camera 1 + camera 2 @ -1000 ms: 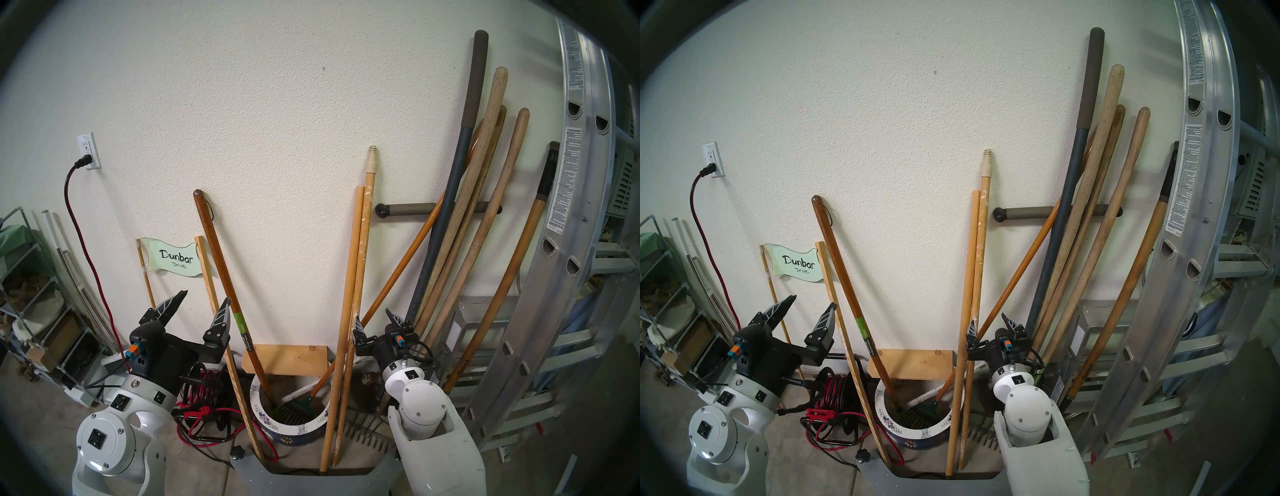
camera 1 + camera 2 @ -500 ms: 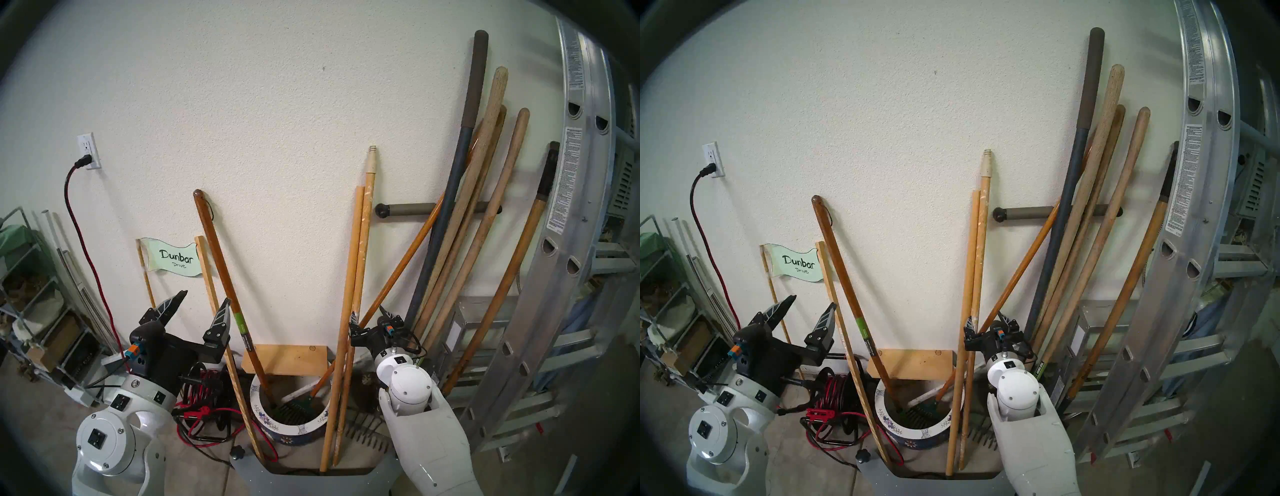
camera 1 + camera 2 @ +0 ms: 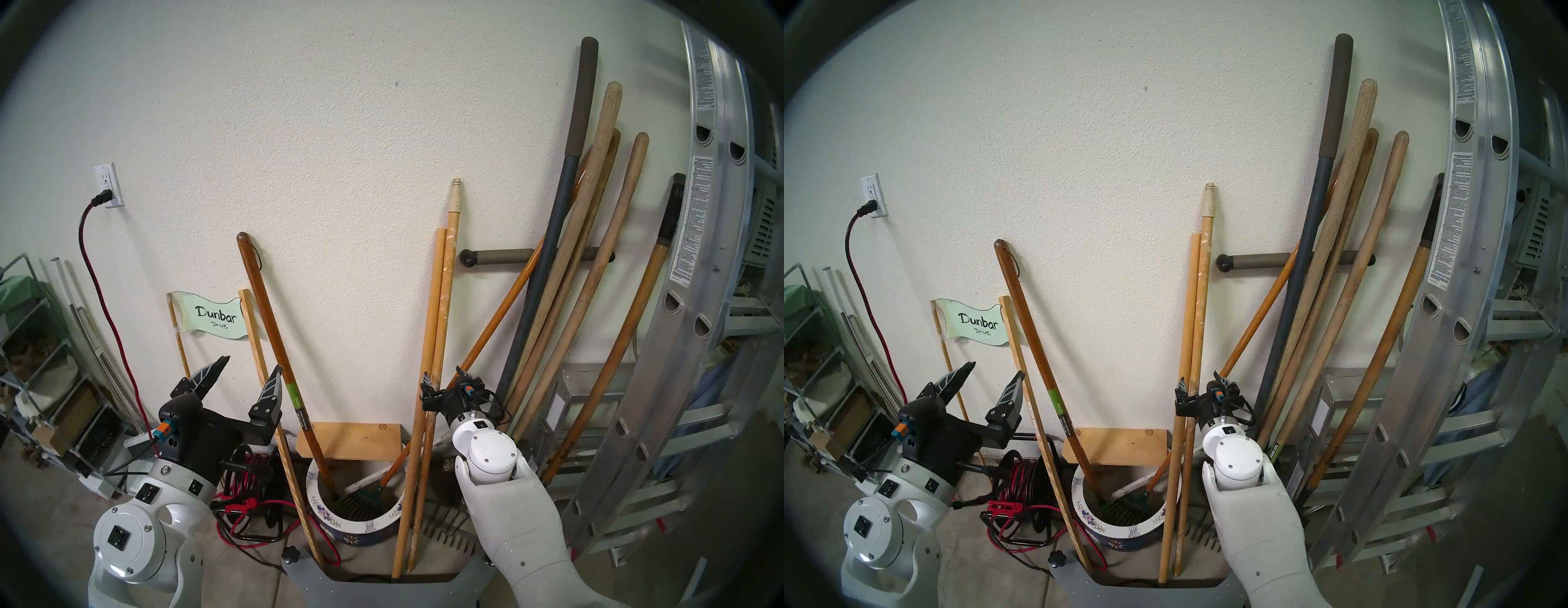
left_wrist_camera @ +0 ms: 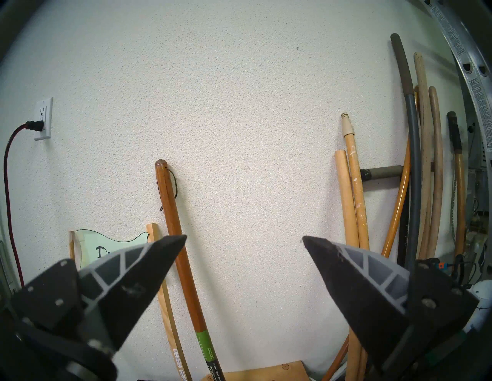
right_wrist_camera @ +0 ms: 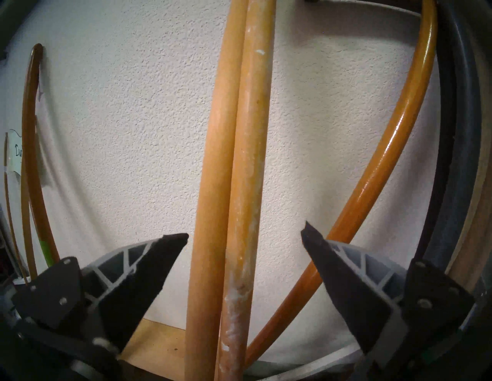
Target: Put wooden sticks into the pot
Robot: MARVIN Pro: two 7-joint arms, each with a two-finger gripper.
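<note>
Since the earlier frames, the right gripper (image 3: pixel 445 380) had been carried forward and leftward until the two wooden sticks (image 5: pixel 229 186) were framed between its spread, empty jaws. Both sticks were seen leaning against the wall, their feet on the floor just beside the pot (image 3: pixel 354 526), outside its rim. The left gripper (image 3: pixel 246 373) was held open, well apart.

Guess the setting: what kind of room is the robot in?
Likely a home garage or tool-storage corner: long tool handles leaning on the wall, an aluminium ladder, and a wire shelving rack over a bare floor.
</note>
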